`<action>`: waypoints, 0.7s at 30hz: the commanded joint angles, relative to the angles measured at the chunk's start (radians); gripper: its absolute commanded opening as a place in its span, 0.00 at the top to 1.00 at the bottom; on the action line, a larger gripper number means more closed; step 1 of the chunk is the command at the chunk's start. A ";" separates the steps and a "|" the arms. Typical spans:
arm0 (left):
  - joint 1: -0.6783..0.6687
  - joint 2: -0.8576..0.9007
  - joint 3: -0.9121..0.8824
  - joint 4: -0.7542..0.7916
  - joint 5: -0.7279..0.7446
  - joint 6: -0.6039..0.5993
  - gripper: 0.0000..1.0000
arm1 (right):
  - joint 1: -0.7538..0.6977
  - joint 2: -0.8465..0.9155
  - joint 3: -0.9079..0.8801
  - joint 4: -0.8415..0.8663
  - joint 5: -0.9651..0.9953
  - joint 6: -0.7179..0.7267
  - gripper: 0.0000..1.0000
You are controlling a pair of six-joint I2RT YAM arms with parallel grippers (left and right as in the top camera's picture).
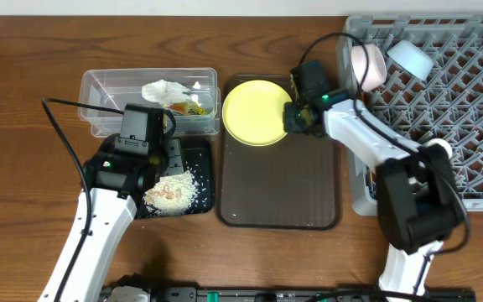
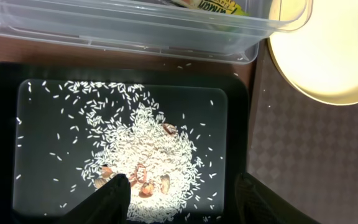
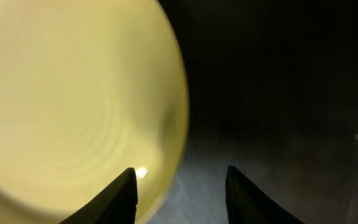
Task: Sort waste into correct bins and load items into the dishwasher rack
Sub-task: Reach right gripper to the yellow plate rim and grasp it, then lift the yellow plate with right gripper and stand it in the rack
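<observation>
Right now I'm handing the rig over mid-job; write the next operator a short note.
Left gripper: open, empty, above the rice in the black tray.
Right gripper: open at the plate's right rim, not gripping.
Done: napkin and wrapper in the tub; pink bowl and blue bowl in the rack.
To do: move the plate from the brown tray into the rack. Cup and chopsticks are not in view.
</observation>
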 commanded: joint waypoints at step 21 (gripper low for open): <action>0.003 0.002 0.006 -0.003 -0.008 0.009 0.42 | -0.135 -0.258 -0.005 -0.076 0.084 -0.161 0.99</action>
